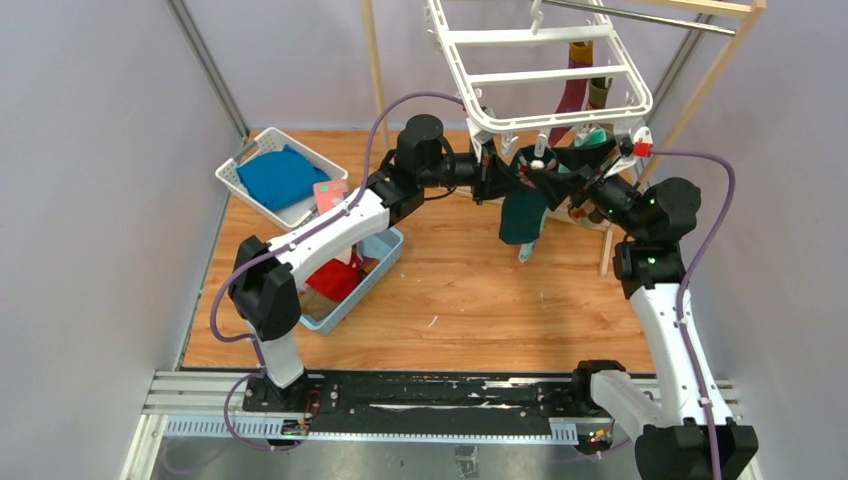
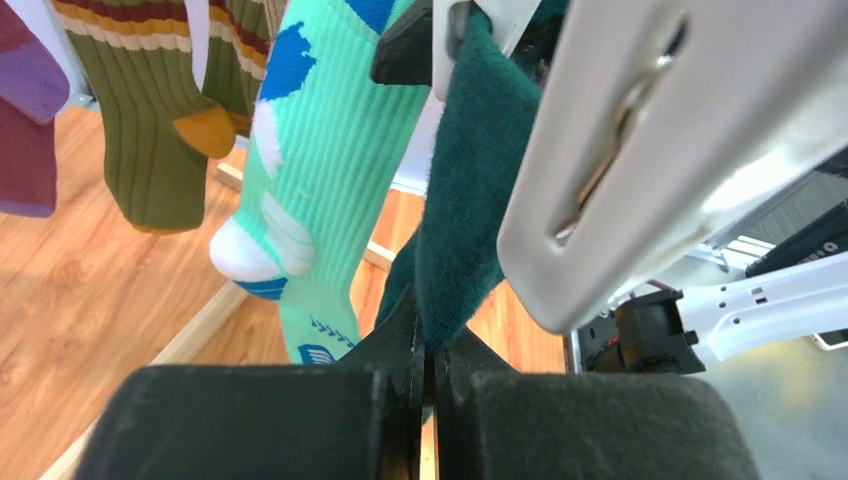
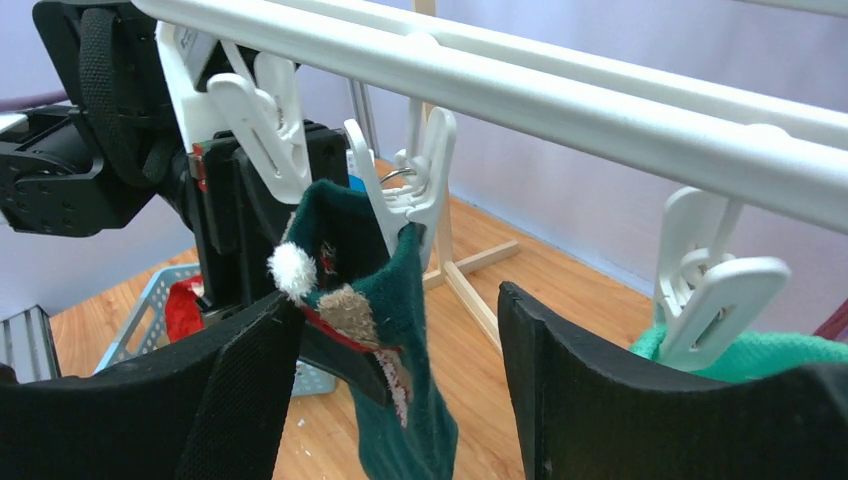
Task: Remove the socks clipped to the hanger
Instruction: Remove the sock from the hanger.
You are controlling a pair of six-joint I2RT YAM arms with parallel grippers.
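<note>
The white hanger [image 1: 545, 75] hangs at the top centre with socks clipped below it. A dark green sock [image 1: 522, 215] with a white pom-pom [image 3: 293, 270] hangs from a white clip [image 3: 418, 190] on the hanger bar [image 3: 600, 110]. My left gripper [image 2: 430, 345] is shut on the dark green sock [image 2: 465, 200], just below its clip [image 2: 650, 150]. My right gripper [image 3: 398, 300] stands open, its fingers [image 3: 560, 380] on either side of the clip that holds the same sock. A mint sock [image 2: 320, 170], an olive striped sock [image 2: 160, 120] and a purple sock [image 2: 25, 120] hang beside it.
A white basket [image 1: 240, 180] holding a blue cloth sits at the back left. A blue basket [image 1: 385, 260] with a red sock stands beside the left arm. The wooden rack's poles [image 1: 375, 70] and metal rod [image 1: 640, 15] frame the hanger. Another clip [image 3: 715, 290] grips the mint sock.
</note>
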